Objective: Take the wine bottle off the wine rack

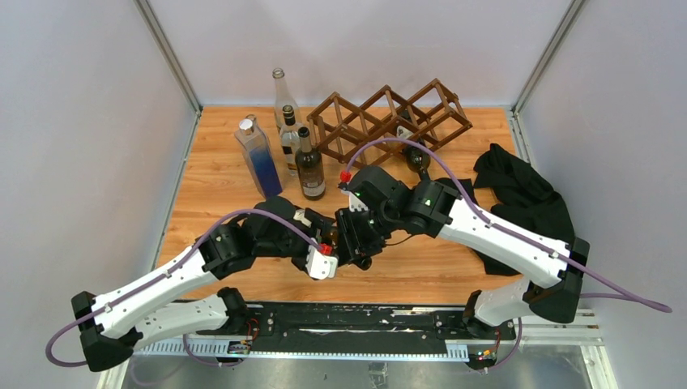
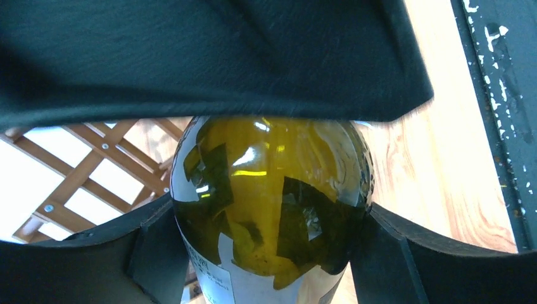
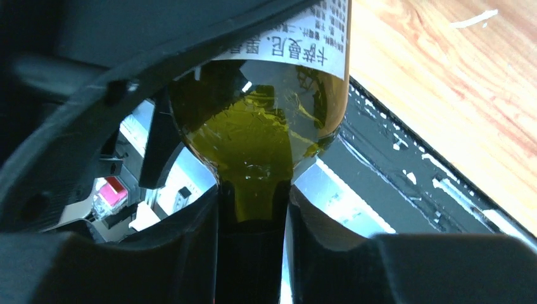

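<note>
the wine bottle (image 2: 272,190) is already off the wine rack (image 1: 389,117); it hangs above the near middle of the counter (image 1: 219,178), well apart from the rack, caught between the two arms where they meet; the right claw (image 3: 250,253) is clenched on the neck, one finger on each side of the dark glass just below the shoulder; the left claw (image 2: 269,253) brackets the wide body, its fingers (image 2: 145,253) touching the glass on both flanks, so it reads as grasping the bottle too; the long axis runs from claw to claw, neck toward the right arm, labelled body toward the left; from above the bottle is nearly hidden, so its exact tilt cannot be told; neither arm is nearer, both are on it; the next move likely turns on which claw lets go; the left, on the heavier body, looks the safer carrier.
</note>
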`<act>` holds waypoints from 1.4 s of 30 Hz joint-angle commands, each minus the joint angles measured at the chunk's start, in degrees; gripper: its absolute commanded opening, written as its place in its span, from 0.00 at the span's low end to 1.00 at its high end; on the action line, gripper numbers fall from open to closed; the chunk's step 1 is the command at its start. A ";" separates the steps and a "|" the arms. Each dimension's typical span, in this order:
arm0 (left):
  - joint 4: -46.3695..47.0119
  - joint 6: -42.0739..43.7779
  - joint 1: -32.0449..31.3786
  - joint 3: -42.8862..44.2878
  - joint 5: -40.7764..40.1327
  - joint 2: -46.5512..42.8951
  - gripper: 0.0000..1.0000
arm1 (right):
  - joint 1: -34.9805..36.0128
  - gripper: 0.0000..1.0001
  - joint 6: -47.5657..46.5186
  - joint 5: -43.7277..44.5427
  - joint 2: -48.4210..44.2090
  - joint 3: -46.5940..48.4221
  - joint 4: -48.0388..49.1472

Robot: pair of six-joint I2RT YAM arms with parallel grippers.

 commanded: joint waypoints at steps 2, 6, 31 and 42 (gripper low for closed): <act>2.75 -4.15 -0.30 -0.37 -0.56 -0.81 0.37 | 0.44 0.54 -3.03 2.86 -4.18 2.74 3.61; 5.65 -5.99 -0.28 -0.72 -3.52 -0.82 0.00 | 0.09 0.67 -2.68 4.59 -7.46 0.61 5.26; 17.19 -55.13 15.80 13.77 11.02 3.07 0.00 | -5.43 0.96 -18.01 15.71 -31.77 -33.33 39.21; 22.31 -70.02 20.16 15.98 19.36 4.41 0.00 | -2.98 0.96 -26.77 13.42 -20.39 -35.26 64.06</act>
